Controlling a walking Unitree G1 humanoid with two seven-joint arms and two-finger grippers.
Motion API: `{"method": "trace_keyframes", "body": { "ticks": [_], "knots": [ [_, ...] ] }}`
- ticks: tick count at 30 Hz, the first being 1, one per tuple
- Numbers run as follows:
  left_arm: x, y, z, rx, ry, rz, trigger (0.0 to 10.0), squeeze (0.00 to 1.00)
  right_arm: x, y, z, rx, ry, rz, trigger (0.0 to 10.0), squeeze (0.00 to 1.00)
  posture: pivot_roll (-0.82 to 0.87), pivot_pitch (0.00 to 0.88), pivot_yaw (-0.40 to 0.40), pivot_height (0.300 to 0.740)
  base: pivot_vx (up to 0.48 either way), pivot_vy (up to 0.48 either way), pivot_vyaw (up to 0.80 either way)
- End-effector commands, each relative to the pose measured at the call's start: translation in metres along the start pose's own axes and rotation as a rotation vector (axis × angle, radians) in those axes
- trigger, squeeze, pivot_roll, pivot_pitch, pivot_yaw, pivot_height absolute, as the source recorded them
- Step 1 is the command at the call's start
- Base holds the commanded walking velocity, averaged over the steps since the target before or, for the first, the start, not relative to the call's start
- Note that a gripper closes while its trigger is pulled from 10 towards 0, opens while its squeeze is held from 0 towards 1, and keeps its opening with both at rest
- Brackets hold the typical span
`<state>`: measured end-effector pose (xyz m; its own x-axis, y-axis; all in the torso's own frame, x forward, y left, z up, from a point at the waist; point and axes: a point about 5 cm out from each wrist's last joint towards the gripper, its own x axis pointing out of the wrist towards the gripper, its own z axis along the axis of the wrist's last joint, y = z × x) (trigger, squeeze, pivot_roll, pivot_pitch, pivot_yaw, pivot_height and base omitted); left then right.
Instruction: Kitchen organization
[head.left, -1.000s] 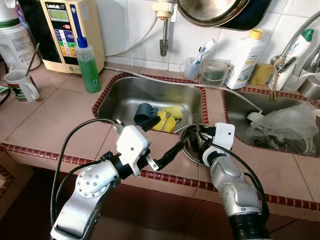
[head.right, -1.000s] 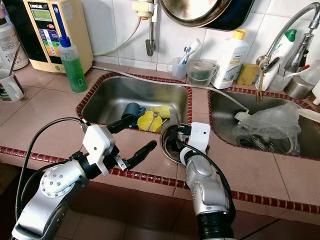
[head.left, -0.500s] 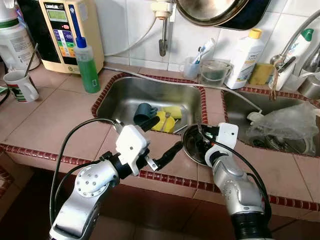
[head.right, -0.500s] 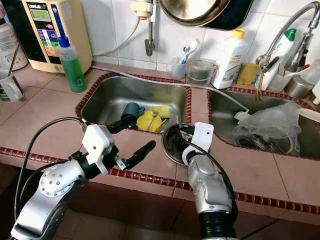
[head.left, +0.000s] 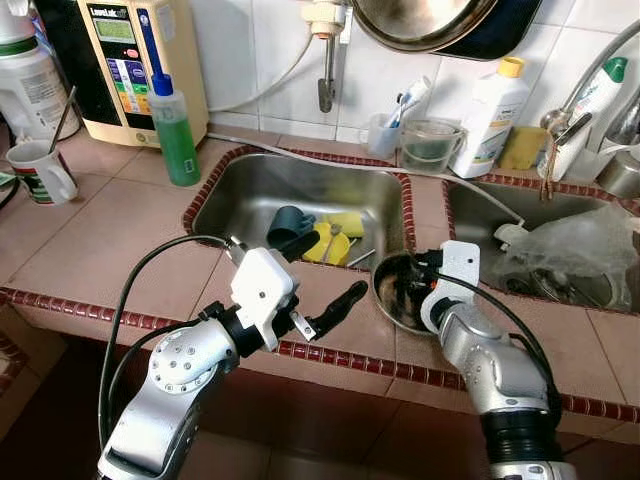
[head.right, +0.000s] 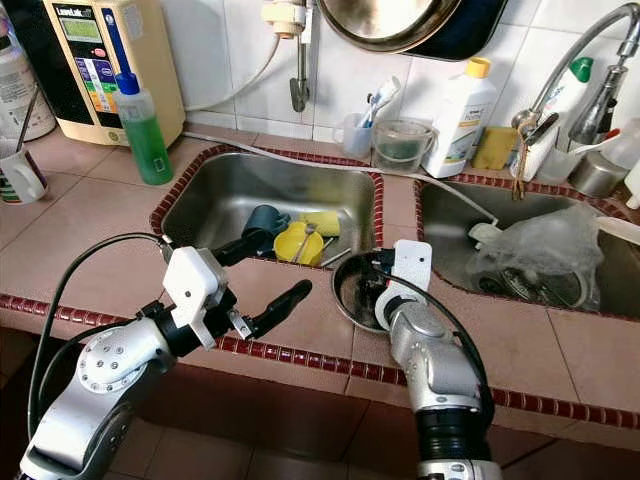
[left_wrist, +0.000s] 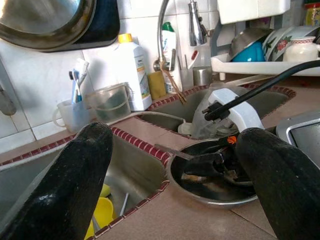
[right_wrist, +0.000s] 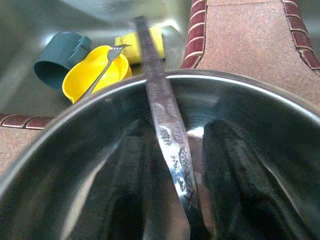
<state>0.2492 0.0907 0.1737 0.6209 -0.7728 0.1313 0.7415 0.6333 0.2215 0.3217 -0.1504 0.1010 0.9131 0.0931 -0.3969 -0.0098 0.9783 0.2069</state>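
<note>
Tiled kitchen counter (head.left: 110, 250), left to right: the left gripper (head.left: 325, 290) hovers over the counter edge with fingers spread apart, while the right gripper (right_wrist: 175, 190) reaches into a steel bowl (head.left: 392, 300) beside the left sink (head.left: 240, 195), fingers straddling an engraved utensil handle (right_wrist: 167, 122), unclosed.

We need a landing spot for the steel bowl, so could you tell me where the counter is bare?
The pink tile counter is bare between the mug, the green bottle and the left sink. The back ledge around the white bottle is crowded, as are both sinks.
</note>
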Motion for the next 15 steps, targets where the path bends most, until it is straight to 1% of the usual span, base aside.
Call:
{"method": "trace_keyframes", "body": {
  "ticks": [1,15],
  "knots": [
    [0.0013,0.0020,0.0068,0.019,-0.017,-0.007,10.0,0.00,-0.0006,-0.0044,-0.0007,0.017,0.021,-0.010,0.0,0.00,0.05,0.020,-0.045,0.740,0.000,0.000,0.00],
    [0.0017,0.0048,0.0073,0.026,-0.015,-0.010,10.0,0.00,-0.0015,-0.0028,0.0010,0.050,0.023,0.003,0.0,0.00,0.05,0.009,-0.039,0.740,0.000,0.000,0.00]
  ]
}}
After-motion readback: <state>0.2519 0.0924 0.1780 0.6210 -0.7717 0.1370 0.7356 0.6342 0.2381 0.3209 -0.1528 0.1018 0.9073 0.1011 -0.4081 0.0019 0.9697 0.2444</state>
